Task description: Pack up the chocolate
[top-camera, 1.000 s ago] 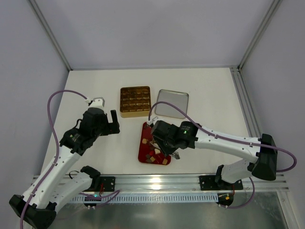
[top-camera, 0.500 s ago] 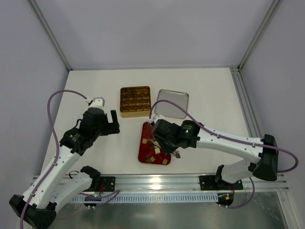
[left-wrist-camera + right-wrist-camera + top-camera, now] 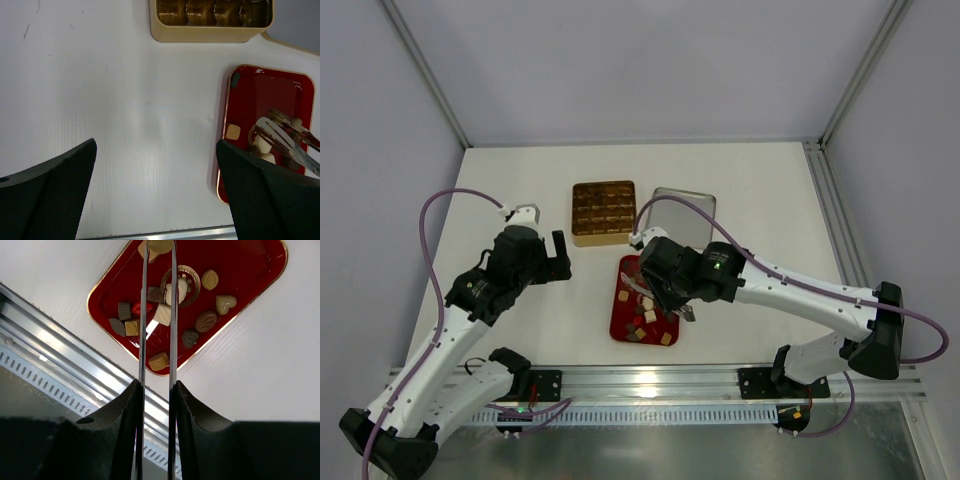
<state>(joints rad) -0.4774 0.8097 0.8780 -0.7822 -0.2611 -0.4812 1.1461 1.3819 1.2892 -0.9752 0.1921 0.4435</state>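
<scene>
Several small chocolates, dark brown, tan and cream, lie on the red tray. My right gripper is shut on metal tongs that reach out over the tray. A tan piece sits between the tong tips at the top edge of the right wrist view. The tongs also show in the left wrist view above the tray. My left gripper is open and empty over bare table left of the tray. In the top view the right gripper is over the tray.
The gold gridded box stands beyond the tray, and its near wall shows in the left wrist view. A silver lid lies to the right of the box, partly under the right arm's cable. An aluminium rail runs along the near table edge.
My right arm has moved slightly away from the rail, toward the gold box, with the tongs still over the tray. The left arm has not moved.
</scene>
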